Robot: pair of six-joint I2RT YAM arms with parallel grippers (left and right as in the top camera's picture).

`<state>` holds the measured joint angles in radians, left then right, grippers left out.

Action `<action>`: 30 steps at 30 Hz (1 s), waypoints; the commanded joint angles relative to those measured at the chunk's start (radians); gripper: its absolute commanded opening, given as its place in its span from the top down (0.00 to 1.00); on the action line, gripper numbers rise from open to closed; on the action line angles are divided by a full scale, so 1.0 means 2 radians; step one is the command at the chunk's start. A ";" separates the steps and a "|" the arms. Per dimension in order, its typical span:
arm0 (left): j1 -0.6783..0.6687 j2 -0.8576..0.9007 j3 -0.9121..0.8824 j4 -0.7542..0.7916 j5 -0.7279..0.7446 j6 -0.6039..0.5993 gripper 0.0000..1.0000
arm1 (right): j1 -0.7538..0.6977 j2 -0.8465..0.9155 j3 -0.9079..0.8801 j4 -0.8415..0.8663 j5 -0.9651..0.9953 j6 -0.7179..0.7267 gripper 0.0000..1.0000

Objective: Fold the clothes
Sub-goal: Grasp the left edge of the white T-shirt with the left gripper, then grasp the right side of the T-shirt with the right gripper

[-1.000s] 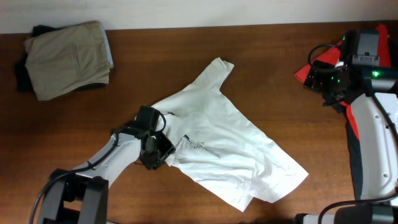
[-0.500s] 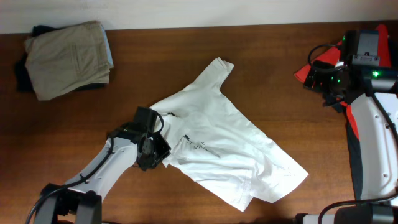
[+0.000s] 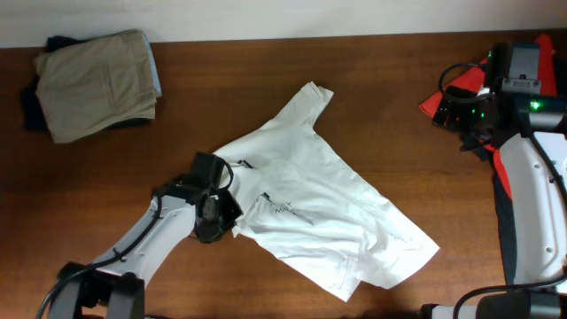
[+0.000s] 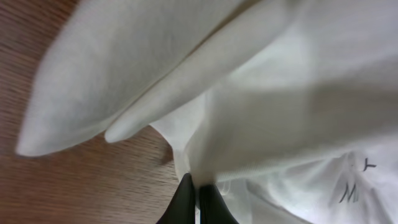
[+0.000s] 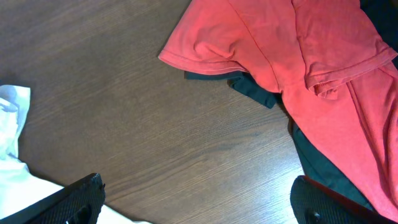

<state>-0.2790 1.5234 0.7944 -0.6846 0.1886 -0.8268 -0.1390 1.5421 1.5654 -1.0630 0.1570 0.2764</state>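
The white shirt (image 3: pixel 310 204) lies crumpled and partly spread across the middle of the table. It has small dark lettering near its left side. My left gripper (image 3: pixel 220 219) is at the shirt's left edge. In the left wrist view the shirt (image 4: pixel 273 93) fills most of the frame, and the left gripper (image 4: pixel 198 200) is shut on a fold of its white fabric just above the wood. My right gripper (image 5: pixel 199 199) stands open above bare table at the far right, with nothing between its fingers. A red garment (image 5: pixel 298 56) lies just beyond it, over a dark one (image 5: pixel 323 168).
A folded khaki garment (image 3: pixel 97 84) sits on a dark one (image 3: pixel 31 106) at the back left corner. The red garment (image 3: pixel 436 105) lies by the right arm (image 3: pixel 523 168). A corner of the white shirt (image 5: pixel 12 124) shows at the left of the right wrist view.
My left gripper has shut on the shirt's left edge, and its arm has shifted slightly left. The right arm has not moved.
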 commanded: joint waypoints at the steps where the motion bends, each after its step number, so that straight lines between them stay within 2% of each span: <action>1: 0.003 -0.068 0.037 -0.045 -0.056 0.050 0.99 | -0.003 0.002 0.004 0.000 0.006 -0.003 0.01; 5: 0.004 -0.146 0.087 -0.101 -0.104 0.092 0.99 | -0.003 0.002 0.004 0.000 0.006 -0.003 0.01; 10: 0.004 -0.224 0.105 -0.133 -0.137 0.096 0.99 | -0.003 0.002 0.004 0.005 0.006 -0.002 0.01; 13: 0.004 -0.257 0.105 -0.147 -0.172 0.096 0.99 | -0.003 0.002 0.004 0.061 -0.001 -0.002 0.01; 18: 0.004 -0.282 0.105 -0.170 -0.227 0.096 0.99 | -0.003 0.002 0.004 0.073 -0.077 -0.003 0.01; 20: 0.004 -0.282 0.105 -0.174 -0.242 0.096 0.99 | -0.003 0.002 0.004 0.069 -0.148 -0.003 0.01; 22: 0.004 -0.279 0.105 -0.175 -0.267 0.096 0.99 | 0.002 0.004 -0.001 0.057 -0.243 -0.003 0.01; 24: 0.004 -0.276 0.105 -0.175 -0.297 0.082 0.98 | 0.013 0.006 -0.011 0.029 -0.286 -0.003 0.01; 25: 0.006 -0.274 0.105 -0.174 -0.307 0.078 0.98 | 0.021 0.009 -0.015 0.008 -0.286 -0.007 0.02; 28: 0.027 -0.261 0.105 -0.171 -0.311 0.077 0.99 | 0.054 0.015 -0.037 -0.067 -0.282 -0.095 0.03; 30: 0.042 -0.250 0.105 -0.171 -0.310 0.077 0.99 | 0.077 0.015 -0.062 -0.098 -0.282 -0.121 0.03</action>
<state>-0.2424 0.9909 0.9970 -1.0286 -0.3759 -0.6559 -0.0525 1.5520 1.5116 -1.1938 -0.3412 0.1825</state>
